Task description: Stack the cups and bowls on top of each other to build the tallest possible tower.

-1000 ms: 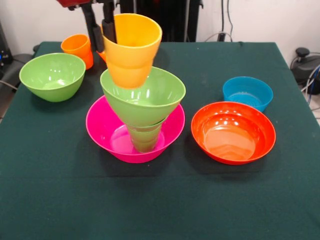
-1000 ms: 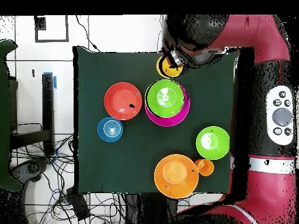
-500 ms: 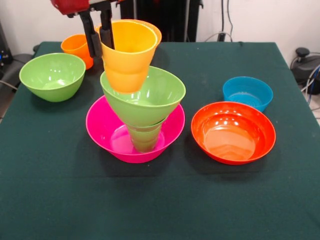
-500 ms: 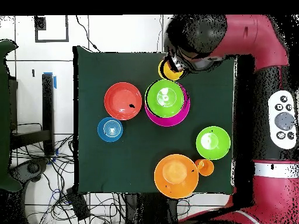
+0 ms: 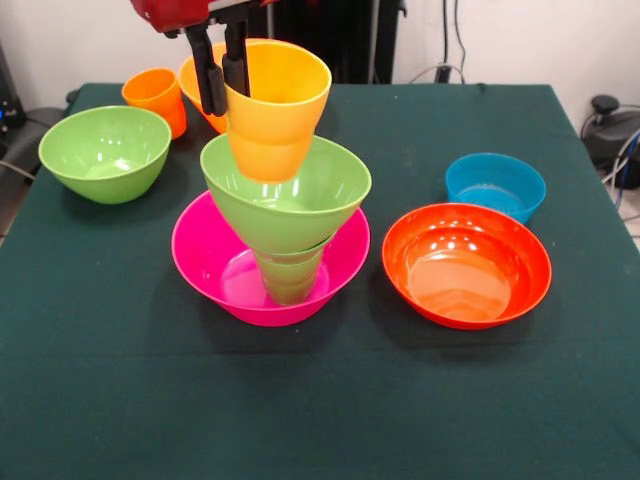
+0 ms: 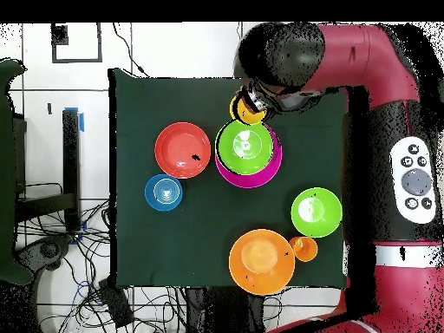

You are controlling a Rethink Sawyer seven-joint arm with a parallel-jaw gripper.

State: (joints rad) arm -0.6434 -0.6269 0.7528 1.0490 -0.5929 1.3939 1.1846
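Front view shows the gripper (image 5: 224, 62) pinching the rim of the yellow-orange cup (image 5: 275, 108), one finger inside and one outside, with the cup hanging tilted just above the rim of the green bowl (image 5: 290, 192) that tops the tower in the pink bowl (image 5: 215, 262). To seat it well, I judge the cup should be centred over the green bowl, levelled and lowered gently before release, since the tower leans.

A dark green cloth (image 5: 120, 400) covers the table. At its centre, a hot pink bowl (image 5: 215, 262) carries a light green bowl (image 5: 300, 200) and a darker green cup (image 5: 290, 275). A yellow-orange cup (image 5: 275, 105) hangs above. At 3 o'clock lies a red-orange bowl (image 5: 466, 264), with a blue bowl (image 5: 495, 184) beyond; at 10 o'clock, a light green bowl (image 5: 105, 152) and an orange cup (image 5: 155, 97).
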